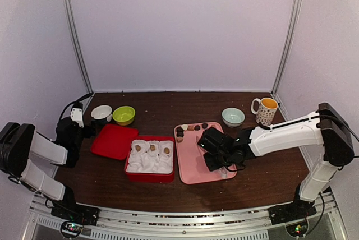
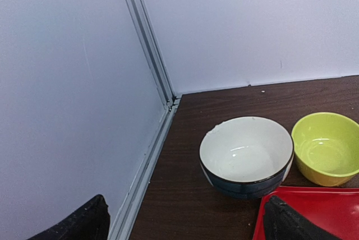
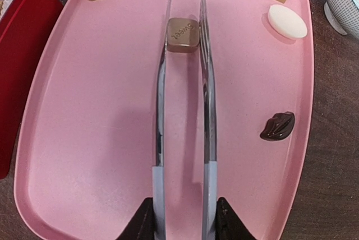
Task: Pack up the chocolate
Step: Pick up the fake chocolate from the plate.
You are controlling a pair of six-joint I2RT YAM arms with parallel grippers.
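Over the pink tray (image 1: 193, 174) the right arm was stretched in from the tray's right side, forearm low and near level, wrist bent toward the tray's middle. Right gripper (image 1: 216, 149) (image 3: 183, 224) had its fingers (image 3: 141, 226) clamped on the handle end of a pair of metal tongs (image 3: 159, 111), whose blades ran out toward the tray's far edge. Left arm sat folded well to the left of the tray, the left gripper (image 2: 185, 201) with its fingers (image 2: 84, 223) wide apart and holding nothing, aimed at a white bowl (image 2: 247, 153) and a green bowl (image 2: 328, 149) beyond the tray's far-left corner. Surface: a dark brown wooden table (image 1: 263, 170), enclosed by plain white walls with metal corner rails. Just left of the tray stood a red box (image 1: 149, 174) lined with white paper cups, three of them holding brown pieces; a red lid (image 1: 114, 141) lay farther left again. A pale blue bowl (image 1: 233, 117) and a mug (image 1: 265, 110) stood beyond the tray's far-right corner. Chocolate (image 1: 190, 129): loose pieces lay along the tray's far edge, among them a cream-white oval (image 3: 287, 22) and a dark leaf-shaped piece (image 3: 277, 126) toward the tray's right rim. One light brown cube (image 3: 183, 35) was pinched between the tong tips, above the tray's far half, well ahead of the gripper fingers and not touching them.
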